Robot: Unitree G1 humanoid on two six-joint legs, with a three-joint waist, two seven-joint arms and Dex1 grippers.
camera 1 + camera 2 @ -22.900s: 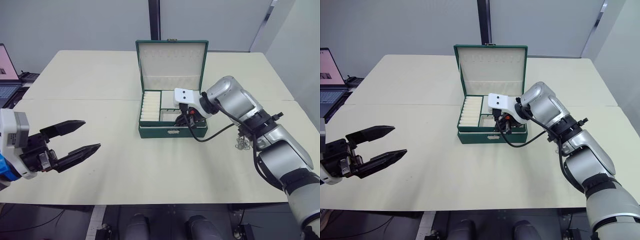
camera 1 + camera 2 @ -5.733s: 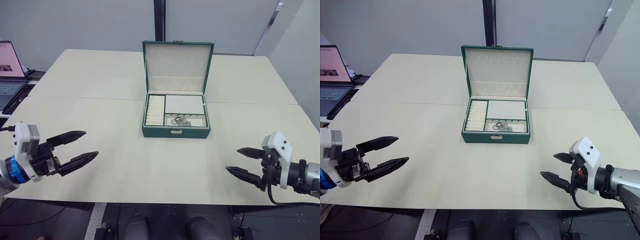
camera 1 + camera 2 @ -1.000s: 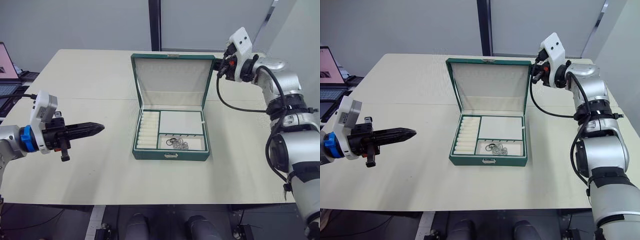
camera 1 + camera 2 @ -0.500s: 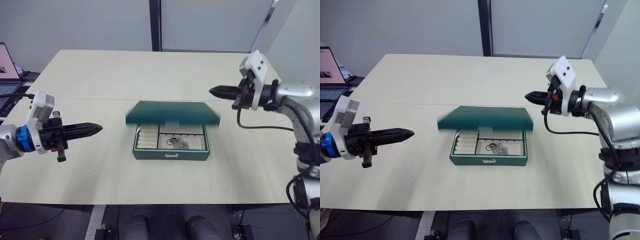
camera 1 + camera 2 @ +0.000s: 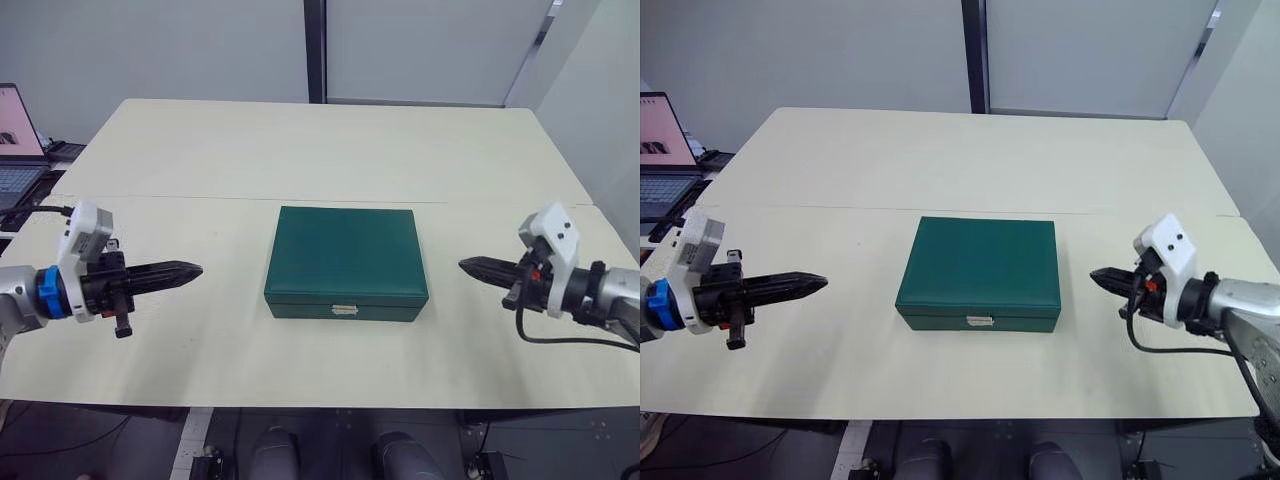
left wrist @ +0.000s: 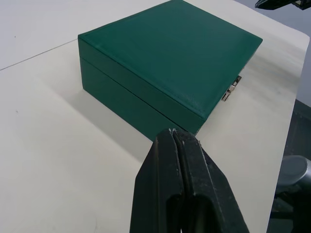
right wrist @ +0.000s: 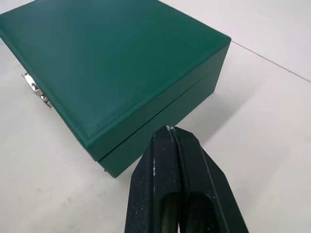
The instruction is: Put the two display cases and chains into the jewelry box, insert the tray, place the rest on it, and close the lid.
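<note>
The dark green jewelry box sits shut in the middle of the table, its lid lying flat and the small metal clasp at its front edge. The display cases, chains, tray and the rest are hidden inside it. My left gripper is shut with nothing in it, hovering off the box's left side and pointing at it. On the other side, my right gripper is also shut and empty, pointing at the box's right side. The wrist views show the box just beyond each pair of pressed-together fingers.
A pale table carries the box, with a seam running across behind it. A laptop stands on a separate surface at the far left. A grey wall with a dark vertical post rises behind.
The lid, half lowered half a second ago, has dropped fully shut. My right gripper has come down from above the box's right rear to hover beside its right side. The left gripper has barely moved.
</note>
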